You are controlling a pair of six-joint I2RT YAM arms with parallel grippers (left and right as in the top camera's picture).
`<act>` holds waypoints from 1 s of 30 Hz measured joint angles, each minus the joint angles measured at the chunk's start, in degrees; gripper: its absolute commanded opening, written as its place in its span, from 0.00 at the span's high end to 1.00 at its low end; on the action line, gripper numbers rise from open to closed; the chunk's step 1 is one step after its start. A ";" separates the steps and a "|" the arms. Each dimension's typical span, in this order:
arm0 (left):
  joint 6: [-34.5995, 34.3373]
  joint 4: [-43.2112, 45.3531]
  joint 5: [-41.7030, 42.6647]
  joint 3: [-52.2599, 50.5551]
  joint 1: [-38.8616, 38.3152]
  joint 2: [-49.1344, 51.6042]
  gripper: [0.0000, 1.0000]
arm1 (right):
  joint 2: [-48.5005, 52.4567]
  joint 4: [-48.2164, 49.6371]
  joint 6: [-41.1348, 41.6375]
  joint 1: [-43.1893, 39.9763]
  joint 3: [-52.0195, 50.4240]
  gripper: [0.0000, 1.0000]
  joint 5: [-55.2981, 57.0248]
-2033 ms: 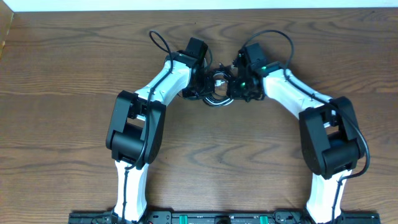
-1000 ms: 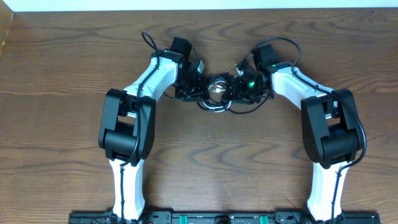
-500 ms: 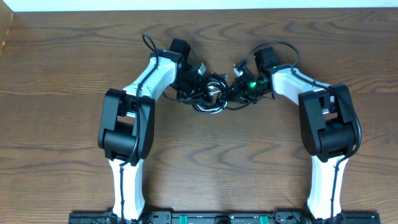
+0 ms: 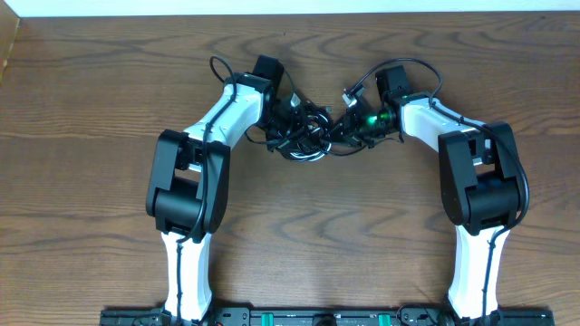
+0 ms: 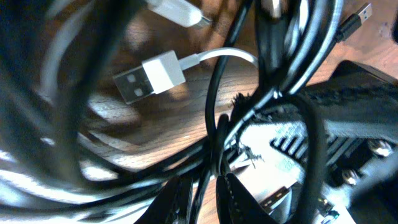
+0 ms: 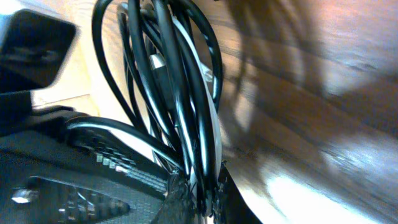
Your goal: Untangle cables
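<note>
The cables (image 4: 306,138) lie as a tangled bundle of black loops with a white one on the table between the two arms. My left gripper (image 4: 286,127) holds the bundle's left side; in the left wrist view the gripper (image 5: 208,199) is part open around a thin black cable (image 5: 214,118), with a white USB plug (image 5: 152,74) loose above it. My right gripper (image 4: 344,129) holds the right side. In the right wrist view this gripper (image 6: 204,200) is shut on several black strands and a white one of the cables (image 6: 177,93), which loop upward.
The other gripper's black body fills the lower right of the left wrist view (image 5: 348,143) and the left of the right wrist view (image 6: 56,162). Thick arm wires (image 4: 408,68) arch over the right wrist. Bare wooden table (image 4: 308,235) surrounds the bundle.
My right gripper has closed on the strands of the bundle. The tangle is still about where it was, and the left gripper has turned a little.
</note>
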 measured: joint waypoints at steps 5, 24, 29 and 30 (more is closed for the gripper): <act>-4.85 2.14 -0.33 0.00 0.02 -0.02 0.79 | 0.00 0.42 1.05 -0.11 0.00 0.99 -0.35; -14.97 7.61 -3.21 -1.01 0.00 0.00 0.74 | 0.00 0.55 1.95 -0.17 -0.02 0.99 -2.08; -17.16 9.07 -2.69 -2.21 0.02 0.00 0.93 | 0.00 0.50 1.95 -0.20 -0.09 0.99 -2.43; -17.59 9.62 -1.77 -2.25 0.04 0.00 0.93 | 0.00 0.50 1.95 -0.20 -0.11 0.99 -2.47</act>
